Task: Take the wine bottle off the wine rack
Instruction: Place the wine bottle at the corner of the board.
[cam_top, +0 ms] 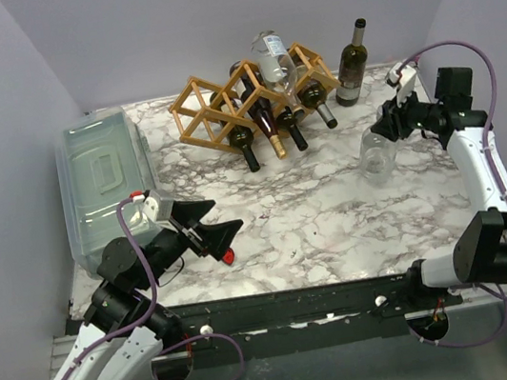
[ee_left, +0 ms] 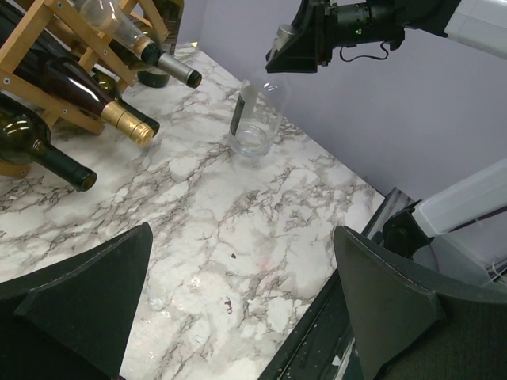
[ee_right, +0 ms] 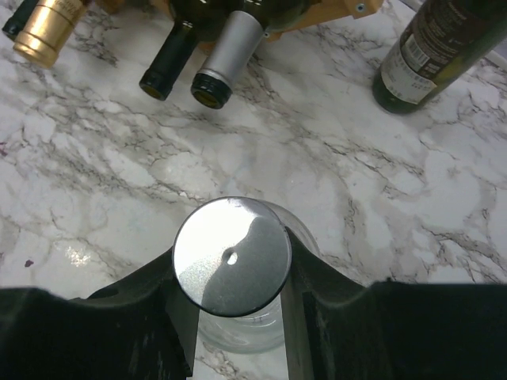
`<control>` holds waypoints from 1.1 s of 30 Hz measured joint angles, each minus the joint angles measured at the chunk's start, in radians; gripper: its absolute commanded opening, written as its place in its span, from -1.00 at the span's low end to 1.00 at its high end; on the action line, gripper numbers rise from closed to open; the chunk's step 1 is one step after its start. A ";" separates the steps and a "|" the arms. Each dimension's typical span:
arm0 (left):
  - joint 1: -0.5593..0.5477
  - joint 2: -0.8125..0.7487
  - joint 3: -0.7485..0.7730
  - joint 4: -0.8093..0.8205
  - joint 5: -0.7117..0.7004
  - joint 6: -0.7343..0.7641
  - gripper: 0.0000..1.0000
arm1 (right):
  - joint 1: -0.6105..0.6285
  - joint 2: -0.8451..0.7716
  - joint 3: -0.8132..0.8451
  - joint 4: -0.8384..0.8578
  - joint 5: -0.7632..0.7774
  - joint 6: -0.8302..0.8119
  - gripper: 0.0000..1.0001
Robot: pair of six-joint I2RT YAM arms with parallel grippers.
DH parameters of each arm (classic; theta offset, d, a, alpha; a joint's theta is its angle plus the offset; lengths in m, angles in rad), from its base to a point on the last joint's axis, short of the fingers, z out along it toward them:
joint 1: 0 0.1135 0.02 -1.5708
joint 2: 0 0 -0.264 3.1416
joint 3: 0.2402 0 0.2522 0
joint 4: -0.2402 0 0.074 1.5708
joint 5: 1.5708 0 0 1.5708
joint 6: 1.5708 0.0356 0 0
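Clear glass under the right tool (ee_right: 231, 273): we're clenched on the silver cap (ee_right: 230, 255) of the clear bottle (cam_top: 375, 153), one finger on either side of it. The bottle is out of the rack (cam_top: 212, 110), upright over the right side of the bench (cam_top: 336, 225), well apart from the rack and near the standing green bottle (cam_top: 351, 66).

Step in hand, as we read it: set it down and let go.
- The grip is high on the cap, so the body can swing. We carry it further back, beside the green bottle, then go down.
- We want the base flat on the bench before we unclench, then lift straight up so we don't tip it.
- We keep clear of the green bottle and the dark bottles (cam_top: 267, 125) poking out of the rack.

Left tool (cam_top: 221, 217) is released, wide apart, holding nothing, over the near-left of the bench. We leave it parked.

Hard to read:
- Base contact: the left wrist view puts the base on or just above the marble, and we can't tell which.
- The cap hides the neck and our fingertips in the right wrist view.
- How the second clear bottle on top of the rack (cam_top: 275, 61) is seated isn't clear.
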 measured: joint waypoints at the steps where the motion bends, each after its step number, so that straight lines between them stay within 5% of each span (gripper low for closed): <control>1: 0.000 -0.002 -0.001 0.000 0.000 0.000 0.97 | -0.003 0.008 0.000 0.022 0.008 0.010 -1.00; 33: 0.000 -0.034 -0.027 -0.033 -0.002 -0.005 0.98 | -0.026 0.415 0.229 0.481 0.296 0.362 -1.00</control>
